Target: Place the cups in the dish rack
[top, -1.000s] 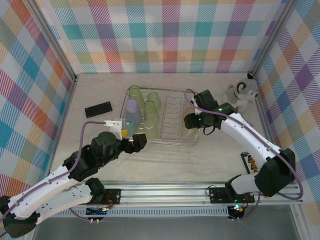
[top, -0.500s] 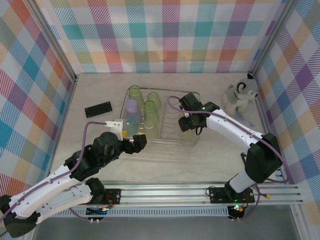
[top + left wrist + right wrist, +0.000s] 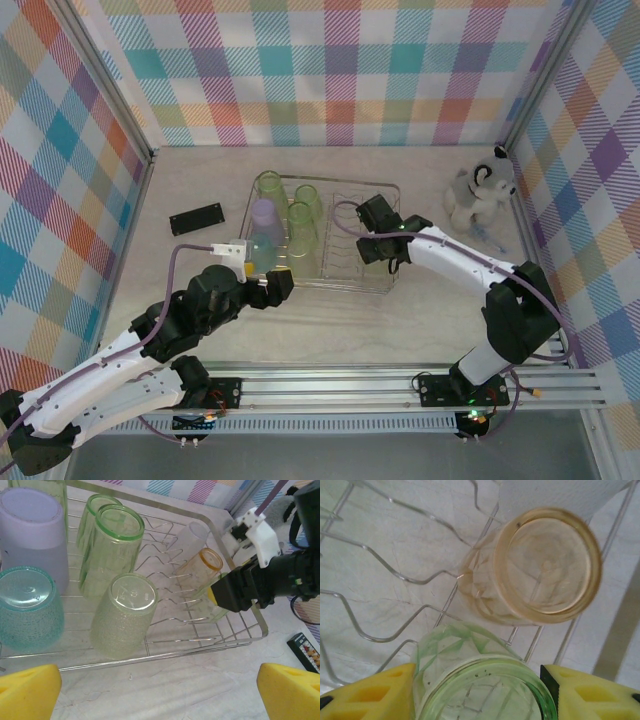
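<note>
The wire dish rack [image 3: 345, 181] holds several cups: a lavender cup [image 3: 35, 525], a teal cup [image 3: 27, 607] and green cups [image 3: 117, 535] [image 3: 125, 615] stand upside down at its left. An orange cup [image 3: 540, 565] lies tilted among the dividers at the right end. My right gripper [image 3: 477, 695] is shut on a faceted green cup [image 3: 480, 680], its yellow pads [image 3: 370, 695] either side of the rim, just in front of the orange cup over the rack's right end [image 3: 378, 255]. My left gripper [image 3: 160, 690] is open over bare table before the rack's front rail.
A grey-and-white plush dog [image 3: 485, 190] sits right of the rack by the wall. A flat black bar [image 3: 196, 217] lies left of the rack. A small black card [image 3: 305, 650] lies on the table at the right front. Plaid walls close in three sides.
My right arm has lowered the green cup over the rack's right end. The left arm has barely moved.
</note>
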`<state>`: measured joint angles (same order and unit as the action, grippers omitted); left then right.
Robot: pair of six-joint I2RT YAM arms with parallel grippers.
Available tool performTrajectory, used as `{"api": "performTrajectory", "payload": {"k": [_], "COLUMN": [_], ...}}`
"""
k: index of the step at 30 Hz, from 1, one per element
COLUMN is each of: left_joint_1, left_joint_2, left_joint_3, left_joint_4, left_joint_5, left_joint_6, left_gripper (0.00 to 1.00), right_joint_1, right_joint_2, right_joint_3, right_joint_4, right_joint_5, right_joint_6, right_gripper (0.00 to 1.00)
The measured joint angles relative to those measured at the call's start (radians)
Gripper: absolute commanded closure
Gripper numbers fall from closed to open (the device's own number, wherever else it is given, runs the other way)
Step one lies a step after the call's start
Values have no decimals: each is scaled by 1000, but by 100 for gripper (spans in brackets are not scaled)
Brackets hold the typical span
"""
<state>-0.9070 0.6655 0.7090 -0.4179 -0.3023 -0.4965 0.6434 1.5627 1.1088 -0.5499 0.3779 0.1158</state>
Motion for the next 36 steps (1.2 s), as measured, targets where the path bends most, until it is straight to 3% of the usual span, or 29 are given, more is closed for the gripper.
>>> {"api": "performTrajectory", "payload": {"k": [6,15,28,36], "left_joint_1": [0,0,0,0], "left_joint_2": [0,0,0,-16], "left_joint_3": [0,0,0,0], "left_joint_4": [-6,-11,-26,-29], "left_joint_5": [-6,-6,-32,-117], "left_joint_6": [0,0,8,74], "left_gripper": [0,0,0,0], "right_joint_1": [13,25,26,25], "right_joint_2": [-21,-16,-25,-165], "right_joint_3": [-66,-74,-14,14], "right_joint_4": [101,114,14,-60], "right_joint_5": [19,26,-4,-7], "right_joint_6": [3,6,60,74], "right_gripper": [50,33,16,9]}}
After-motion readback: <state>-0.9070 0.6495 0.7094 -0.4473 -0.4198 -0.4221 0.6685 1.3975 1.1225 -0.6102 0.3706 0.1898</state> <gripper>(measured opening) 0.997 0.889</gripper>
